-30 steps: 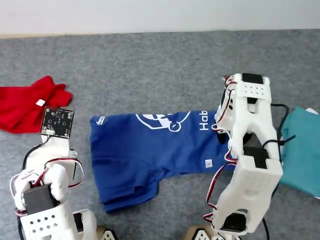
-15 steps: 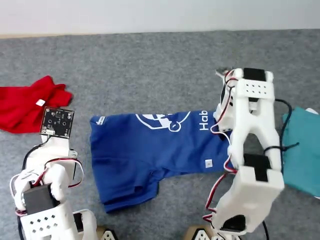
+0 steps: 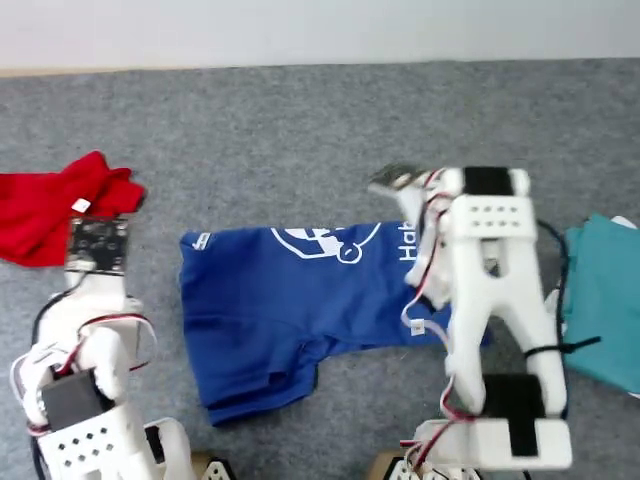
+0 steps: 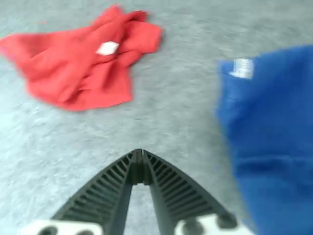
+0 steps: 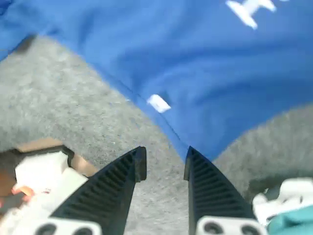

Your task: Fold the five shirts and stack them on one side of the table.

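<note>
locate blue shirt point(image 3: 290, 310) flat on tabletop point(image 3: 250, 120), right end hidden under the right arm point(image 3: 495, 300). find teal shirt point(image 3: 605, 300) right of it, red shirt point(image 3: 45, 215) left of it, both cut off at frame edges. read right end effector point(image 5: 164, 156) as spread over the blue hem, left end effector point(image 4: 142, 164) as pressed together left of the blue shirt. versus earlier frame, note right arm swung left over the shirt.

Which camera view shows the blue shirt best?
The high view: the blue shirt lies almost whole, one end under the right arm. The left wrist view shows one edge with a label; the right wrist view, a hem with a tag.
</note>
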Available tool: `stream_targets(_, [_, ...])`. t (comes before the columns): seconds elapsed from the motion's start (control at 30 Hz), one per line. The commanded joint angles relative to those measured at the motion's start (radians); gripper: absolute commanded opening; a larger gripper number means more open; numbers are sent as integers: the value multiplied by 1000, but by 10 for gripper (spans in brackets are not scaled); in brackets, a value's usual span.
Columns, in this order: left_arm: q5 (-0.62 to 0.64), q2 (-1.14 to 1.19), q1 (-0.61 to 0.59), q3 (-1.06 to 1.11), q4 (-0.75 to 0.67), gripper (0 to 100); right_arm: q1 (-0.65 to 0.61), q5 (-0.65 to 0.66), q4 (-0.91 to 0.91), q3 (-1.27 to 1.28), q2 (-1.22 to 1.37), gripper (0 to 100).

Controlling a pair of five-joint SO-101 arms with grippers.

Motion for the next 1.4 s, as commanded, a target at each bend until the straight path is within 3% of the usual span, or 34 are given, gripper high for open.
stream_targets(0.0, [-80, 3, -178, 50, -109, 16, -110, 87, 30, 31, -131, 129])
stream_targets(0.17, [-153, 3, -376, 104, -141, 22, -306, 135, 28, 68, -202, 128])
stream_targets(0.3, [-153, 0, -457, 125, -141, 22, -453, 130, -41, 69, -203, 107])
stream_targets(0.43, [-153, -6, -468, 159, -141, 22, -585, 127, -171, 120, -203, 5])
stream_targets(0.63, [-153, -6, -470, 174, -141, 22, -743, 130, -268, 226, -206, 58])
stream_targets(0.83, [-153, -6, -470, 176, -141, 22, -845, 126, -326, 252, -203, 205])
stream_targets(1.2, [-153, -8, -470, 228, -141, 21, -1027, 127, -326, 253, -163, 256])
stream_targets(1.37, [-153, -8, -470, 232, -141, 21, -1035, 127, -367, 247, -8, 255])
